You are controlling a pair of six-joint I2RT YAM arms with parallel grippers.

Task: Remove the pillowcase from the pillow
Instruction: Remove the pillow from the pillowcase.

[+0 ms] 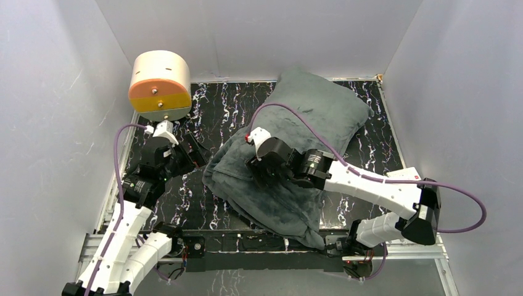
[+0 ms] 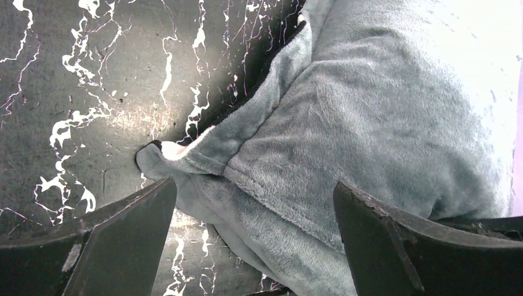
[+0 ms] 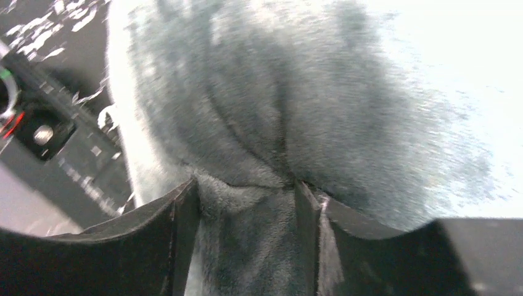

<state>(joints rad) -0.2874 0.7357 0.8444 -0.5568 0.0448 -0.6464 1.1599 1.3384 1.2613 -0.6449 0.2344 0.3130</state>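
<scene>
From above, the pillowcase (image 1: 321,111) lies grey side up across the table (image 1: 216,111), stretching from the middle toward 1 o'clock. My right pincer (image 1: 262,176) presses into its near half. My left pincer (image 1: 196,150) hangs at 9 o'clock, below the cylinder (image 1: 160,86).

At my left wrist, the left pincer (image 2: 254,188) is spread wide, released, above a corner of the pillowcase (image 2: 370,123) on the table (image 2: 74,92).

At my right wrist, the right pincer (image 3: 247,188) is clenched on a bunched fold of the pillowcase (image 3: 277,92).

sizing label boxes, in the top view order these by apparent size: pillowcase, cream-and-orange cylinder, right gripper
1. pillowcase, largest by far
2. cream-and-orange cylinder, clearly smaller
3. right gripper, smallest
</scene>
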